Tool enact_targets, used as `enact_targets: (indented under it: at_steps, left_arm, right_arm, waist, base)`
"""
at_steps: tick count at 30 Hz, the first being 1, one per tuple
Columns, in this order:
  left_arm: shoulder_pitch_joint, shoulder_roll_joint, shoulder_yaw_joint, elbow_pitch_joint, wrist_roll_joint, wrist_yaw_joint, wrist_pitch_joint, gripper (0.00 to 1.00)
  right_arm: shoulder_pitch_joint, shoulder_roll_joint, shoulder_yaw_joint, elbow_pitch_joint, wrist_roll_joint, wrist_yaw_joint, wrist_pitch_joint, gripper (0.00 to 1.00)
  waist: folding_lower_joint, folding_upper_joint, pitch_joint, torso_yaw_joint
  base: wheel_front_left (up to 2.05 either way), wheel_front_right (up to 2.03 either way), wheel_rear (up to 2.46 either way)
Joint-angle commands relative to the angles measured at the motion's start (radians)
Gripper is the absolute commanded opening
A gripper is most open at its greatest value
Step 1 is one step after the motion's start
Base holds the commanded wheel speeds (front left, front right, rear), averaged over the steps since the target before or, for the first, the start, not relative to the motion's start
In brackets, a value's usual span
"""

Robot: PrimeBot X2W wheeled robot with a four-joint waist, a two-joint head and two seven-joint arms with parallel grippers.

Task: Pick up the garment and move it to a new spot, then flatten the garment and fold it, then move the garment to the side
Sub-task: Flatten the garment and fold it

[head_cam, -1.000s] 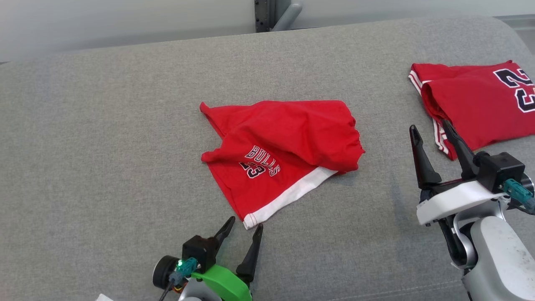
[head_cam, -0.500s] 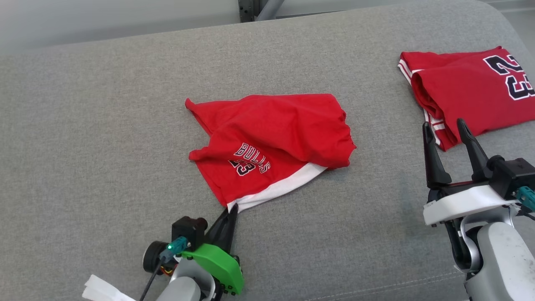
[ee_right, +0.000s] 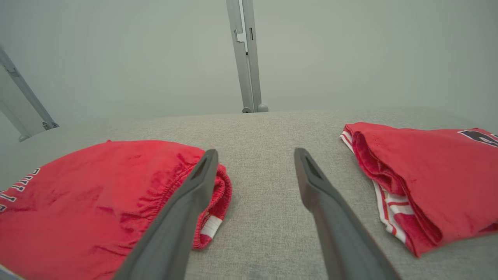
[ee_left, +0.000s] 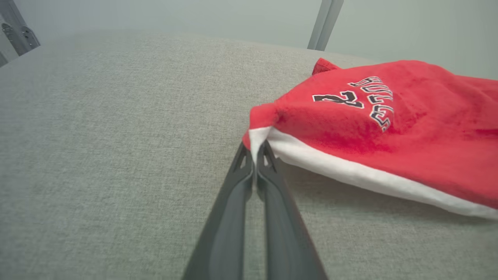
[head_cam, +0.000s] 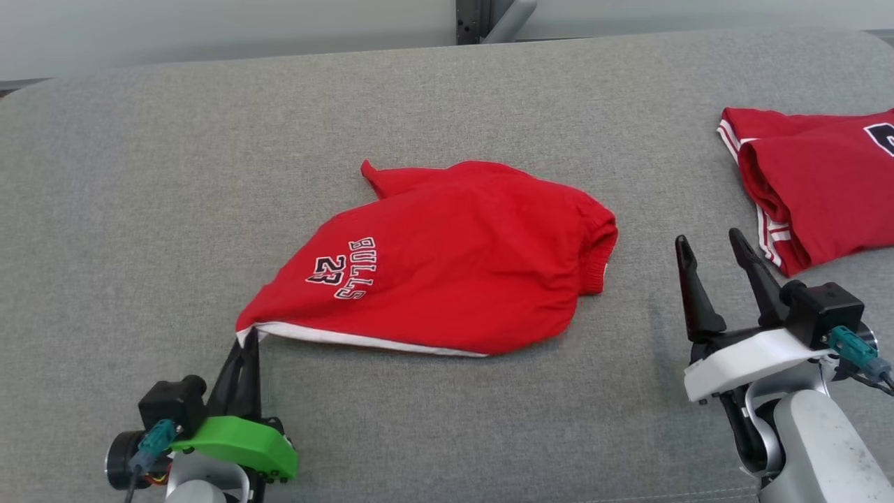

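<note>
The garment [head_cam: 447, 269] is a pair of red shorts with a white hem and "BULLS 23" lettering, lying crumpled on the grey cushion [head_cam: 140, 175]. My left gripper [head_cam: 248, 339] is shut on the white hem corner at the garment's near left end; the left wrist view shows the garment [ee_left: 389, 128] with that corner pinched between the closed fingertips of the left gripper [ee_left: 257, 146]. My right gripper [head_cam: 709, 244] stands open to the right of the garment, touching nothing. In the right wrist view the right gripper [ee_right: 255, 153] points between the garment's waistband [ee_right: 212, 194] and the red jersey [ee_right: 428, 171].
A folded red jersey [head_cam: 817, 181] with white stripes and black numbers lies at the right edge of the cushion. A metal post [head_cam: 489, 17] stands behind the cushion's far edge. Bare grey fabric spreads to the left and front.
My left gripper has closed on the hem corner and dragged it left, stretching the garment out. The right gripper stays open. The head view has also shifted.
</note>
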Motion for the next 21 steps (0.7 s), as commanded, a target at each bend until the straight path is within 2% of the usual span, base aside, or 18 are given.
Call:
enact_targets:
  at_steps: [1,10,12,13,14,21]
  left_arm:
    - [0.006,0.013,0.023,0.002,0.018,-0.003,0.0,0.0]
    - [-0.067,0.006,0.107,0.112,0.04,-0.026,0.0,0.01]
    - [-0.081,0.001,0.124,0.133,0.046,-0.028,0.0,0.45]
    - [-0.084,-0.003,0.133,0.14,0.048,-0.03,0.0,0.78]
    - [-0.087,-0.005,0.142,0.145,0.051,-0.032,0.0,1.0]
    - [-0.054,-0.027,0.212,0.12,0.074,-0.042,0.0,1.0]
  right_arm:
    - [0.01,-0.009,0.011,0.009,0.009,-0.001,0.002,1.0]
    - [-0.005,-0.027,0.086,0.045,0.03,-0.001,0.021,1.0]
    - [-0.005,-0.035,0.11,0.048,0.039,-0.001,0.027,1.0]
    - [-0.006,-0.042,0.127,0.049,0.043,-0.001,0.027,1.0]
    - [-0.007,-0.049,0.145,0.049,0.049,-0.001,0.03,1.0]
    - [-0.019,-0.098,0.292,0.038,0.098,-0.001,0.046,1.0]
  waist:
    - [0.0,0.0071,0.0,0.009]
    - [0.0,0.0071,0.013,0.0]
    - [0.0,0.0071,0.015,-0.003]
    - [0.0,0.0071,0.016,-0.003]
    - [0.0,0.0071,0.016,-0.003]
    - [0.0,0.0071,0.007,0.016]
  base:
    - [0.0,0.0,0.0]
    - [0.0,0.0,0.0]
    - [0.0,0.0,0.0]
    - [0.0,0.0,0.0]
    - [0.0,0.0,0.0]
    - [0.0,0.0,0.0]
